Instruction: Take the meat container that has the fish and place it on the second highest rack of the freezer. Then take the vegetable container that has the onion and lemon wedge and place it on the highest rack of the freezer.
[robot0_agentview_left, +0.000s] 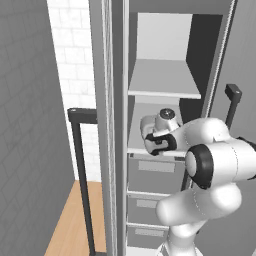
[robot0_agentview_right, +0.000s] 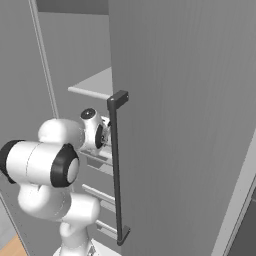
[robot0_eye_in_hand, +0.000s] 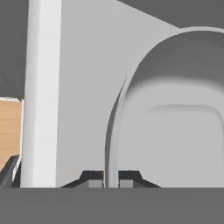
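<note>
The tall narrow grey freezer (robot0_agentview_left: 165, 150) stands open, the arm reaching in at the lower open shelf (robot0_agentview_left: 137, 149), under the flat light-grey highest rack (robot0_agentview_left: 162, 80), which is bare. In the hand view the pincer (robot0_eye_in_hand: 110, 177) is closed on the thin rim of a pale grey rounded container (robot0_eye_in_hand: 175, 113) beside the white front edge of the shelf. The right base view shows the door's long dark bar handle (robot0_agentview_right: 116, 170) close beside the wrist.

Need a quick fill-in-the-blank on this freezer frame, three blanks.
1. The freezer door stands ___.
2. The gripper is shut on the ___ of a pale container.
3. Below the highest rack, the arm reaches in at the ___ open shelf.
Missing words: open; rim; lower.
</note>
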